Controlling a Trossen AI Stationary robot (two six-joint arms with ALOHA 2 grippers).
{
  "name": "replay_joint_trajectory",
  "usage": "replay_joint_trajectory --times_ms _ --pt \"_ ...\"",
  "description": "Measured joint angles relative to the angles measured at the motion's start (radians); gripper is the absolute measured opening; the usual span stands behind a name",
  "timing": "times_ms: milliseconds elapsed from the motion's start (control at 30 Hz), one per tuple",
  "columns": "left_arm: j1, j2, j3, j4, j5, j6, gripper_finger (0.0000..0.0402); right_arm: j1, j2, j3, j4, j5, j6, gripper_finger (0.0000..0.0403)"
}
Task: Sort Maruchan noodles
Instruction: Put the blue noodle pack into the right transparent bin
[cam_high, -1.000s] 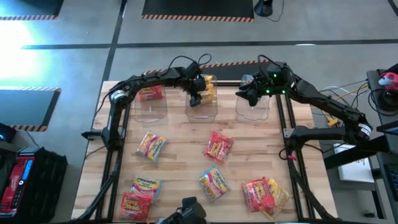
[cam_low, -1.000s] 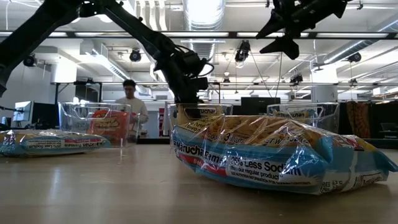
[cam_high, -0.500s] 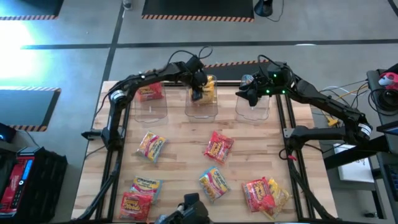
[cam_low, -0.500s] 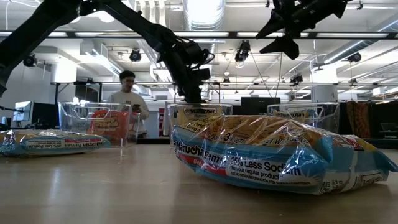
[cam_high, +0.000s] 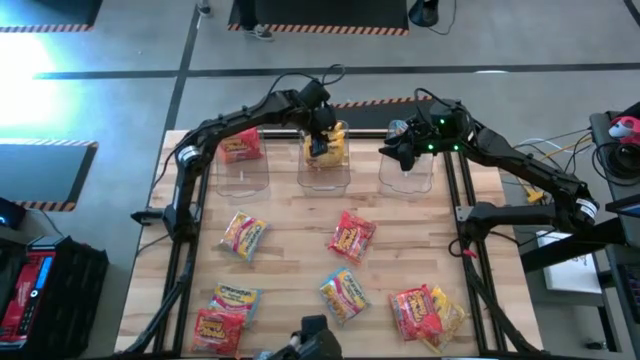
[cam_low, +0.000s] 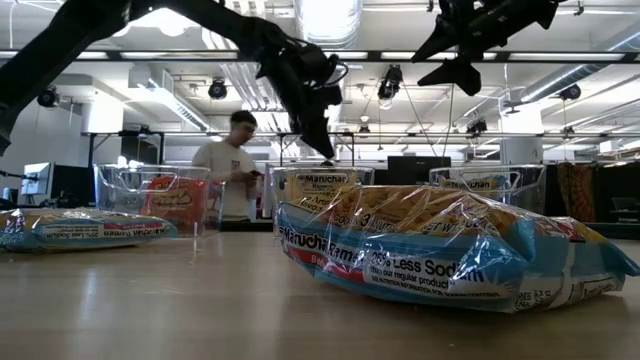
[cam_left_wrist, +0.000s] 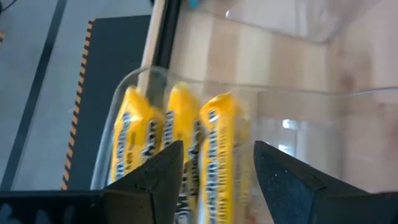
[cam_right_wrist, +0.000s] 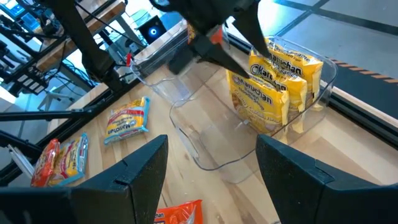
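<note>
Three clear bins stand along the table's far edge. The middle bin (cam_high: 325, 165) holds yellow Maruchan packets (cam_left_wrist: 180, 137) standing on edge at its far end (cam_right_wrist: 280, 81). The left bin (cam_high: 243, 160) holds a red packet (cam_high: 241, 148). My left gripper (cam_high: 322, 125) (cam_left_wrist: 217, 152) hangs open and empty just above the yellow packets (cam_low: 322, 145). My right gripper (cam_high: 400, 152) (cam_right_wrist: 211, 146) is open and empty, high over the right bin (cam_high: 408, 175) (cam_low: 452, 60). Several loose packets lie flat on the table, such as a red one (cam_high: 350, 237) and a multicoloured one (cam_high: 243, 235).
More packets lie along the near edge (cam_high: 343, 295) (cam_high: 225, 312) (cam_high: 425, 312); one with a blue edge fills the low view's foreground (cam_low: 440, 245). A blue packet (cam_right_wrist: 180, 211) shows under my right gripper. A person (cam_low: 235, 170) stands beyond the table. Bare wood lies between bins and packets.
My left gripper has risen out of the middle bin and drifted slightly toward the far edge, leaving the yellow packets standing in the bin. The right arm has kept still. The person behind the table has walked toward the right.
</note>
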Motion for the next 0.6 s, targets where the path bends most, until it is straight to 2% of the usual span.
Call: replay_joint_trajectory --times_ms 167,333,433,600 --pt "-0.066 -0.017 0.044 -0.062 0.008 -0.036 0.0178 0.0 0.0 0.0 0.0 0.0 0.0 0.0233" --pt "-0.138 -0.09 -0.008 -0.039 0.006 -0.092 0.0178 0.0 0.0 0.0 0.0 0.0 0.0 0.0233" --pt "-0.185 -0.16 -0.114 0.003 -0.029 -0.161 0.0178 0.0 0.0 0.0 0.0 0.0 0.0 0.0233" --pt "-0.298 -0.33 -0.381 0.154 -0.125 -0.311 0.0178 0.0 0.0 0.0 0.0 0.0 0.0 0.0233"
